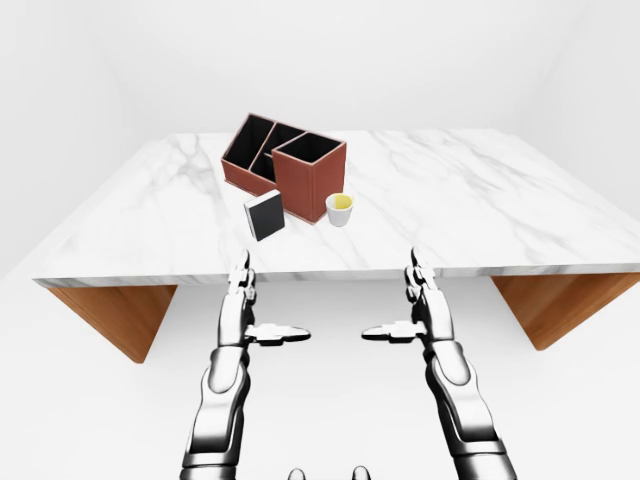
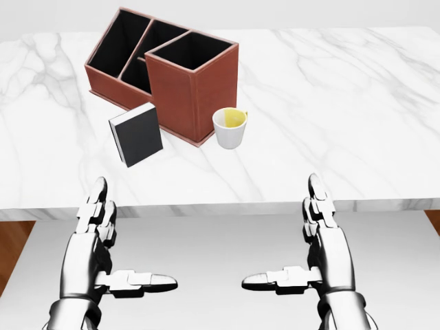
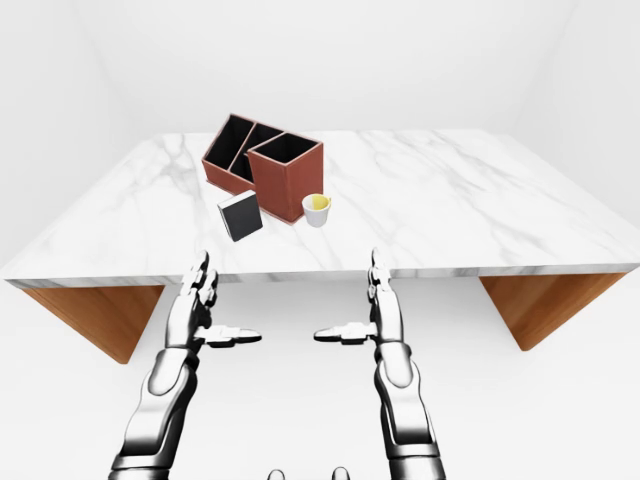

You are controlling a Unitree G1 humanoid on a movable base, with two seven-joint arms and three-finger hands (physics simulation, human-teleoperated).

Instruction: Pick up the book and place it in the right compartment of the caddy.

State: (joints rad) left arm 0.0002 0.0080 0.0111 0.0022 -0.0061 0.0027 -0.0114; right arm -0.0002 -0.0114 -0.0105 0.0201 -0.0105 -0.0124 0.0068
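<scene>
On the table: one white marble-topped table (image 2: 357, 103) with wooden supports carries everything, three things in all.
Book: one black book with a pale page edge (image 2: 136, 134), upright, stands on its own a little in front of the caddy's long side; nothing holds it.
Caddy: one reddish-brown leather-look caddy with black lining (image 2: 165, 65), four open compartments, set at an angle; the tall square one sits rightmost in the head view, likely the target.
Cup: one small white cup with yellow inside (image 2: 229, 127), just beside the tall compartment, a likely obstacle.
Left hand: silver three-finger left hand (image 2: 103, 237), fingers spread, empty, below the table edge, nearest the book.
Right hand: matching right hand (image 2: 313, 237), fingers apart too, empty.
Stage: reach not yet begun, I'd say.
</scene>
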